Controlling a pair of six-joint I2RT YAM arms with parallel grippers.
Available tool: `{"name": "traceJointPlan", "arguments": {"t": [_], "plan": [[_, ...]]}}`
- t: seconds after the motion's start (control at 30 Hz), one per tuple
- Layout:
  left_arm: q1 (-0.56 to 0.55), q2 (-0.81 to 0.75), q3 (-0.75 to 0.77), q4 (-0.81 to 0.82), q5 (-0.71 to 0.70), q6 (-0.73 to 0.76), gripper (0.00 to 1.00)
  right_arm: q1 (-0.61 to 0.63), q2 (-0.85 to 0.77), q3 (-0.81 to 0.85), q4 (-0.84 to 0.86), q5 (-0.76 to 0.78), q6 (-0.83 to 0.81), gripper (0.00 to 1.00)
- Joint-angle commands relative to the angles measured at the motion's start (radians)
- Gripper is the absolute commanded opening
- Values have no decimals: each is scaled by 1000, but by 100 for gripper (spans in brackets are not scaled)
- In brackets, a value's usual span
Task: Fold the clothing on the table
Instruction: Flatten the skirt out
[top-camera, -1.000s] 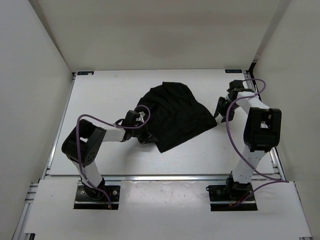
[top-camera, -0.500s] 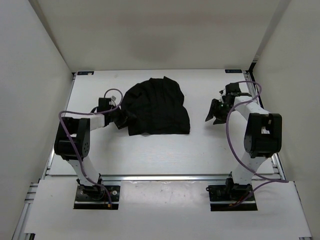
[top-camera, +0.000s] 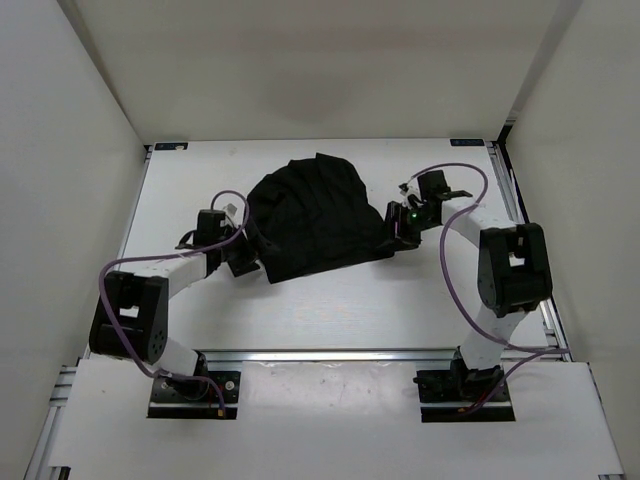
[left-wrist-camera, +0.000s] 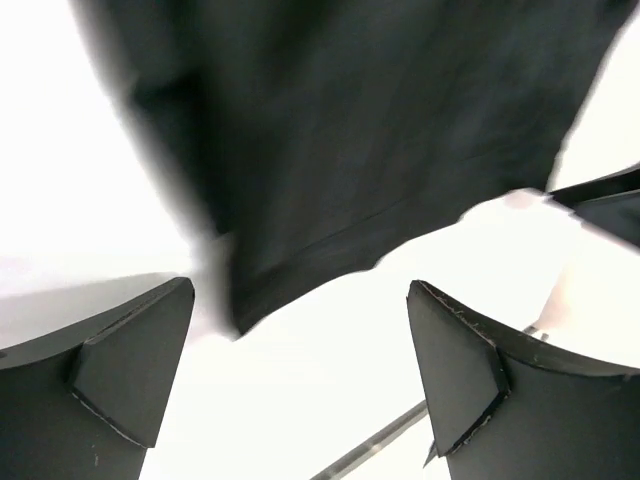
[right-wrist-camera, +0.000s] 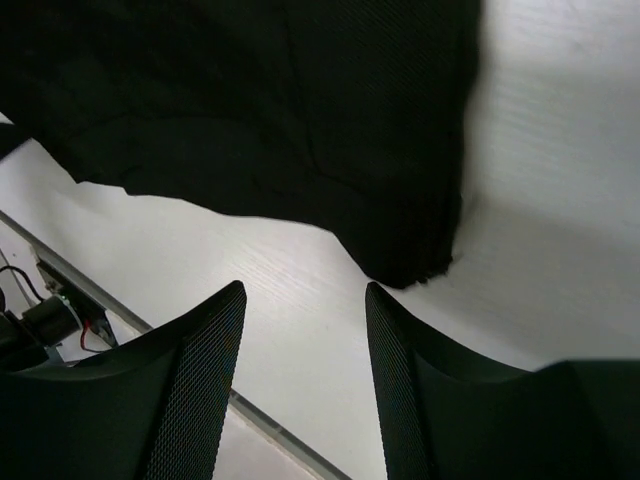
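Swung the right tool (top-camera: 393, 228) in beside the right hem of the black pleated fabric garment (top-camera: 315, 215) since a second ago, jaws parted, gripping nothing. Let go with the left tool (top-camera: 240, 258) too, spread wide by the lower-left corner. Sits bunched mid white flat worktop (top-camera: 400, 300).

The clothing (top-camera: 318, 218) lies between left pincer (top-camera: 248, 262) and right pincer (top-camera: 392, 237)

Open table (top-camera: 330, 310) near and far; clothing (top-camera: 318, 222) blocks centre.
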Motion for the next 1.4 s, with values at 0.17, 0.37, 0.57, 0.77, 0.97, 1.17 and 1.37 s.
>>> {"name": "traceJointPlan", "arguments": {"t": [0.17,0.37,0.57,0.77,0.97,1.17,1.37], "plan": [[-10,-88,-123,-118,-76,16,99,42,121,179,-57,144,-33,56],[-39,-82,-211,2,-24,-70,99,30,121,205,-77,212,-34,57],[-31,-31,-251,202,24,-155,55,-18,78,155,-71,236,-34,56],[-93,55,-176,253,7,-198,38,-56,48,104,-60,226,-65,56],[-94,82,-160,235,-7,-186,39,-50,66,113,-31,164,-86,56],[-64,76,-165,216,-7,-166,0,-59,127,93,52,85,-53,51],[-36,55,-168,193,8,-148,0,-64,195,113,85,43,-30,36]]}}
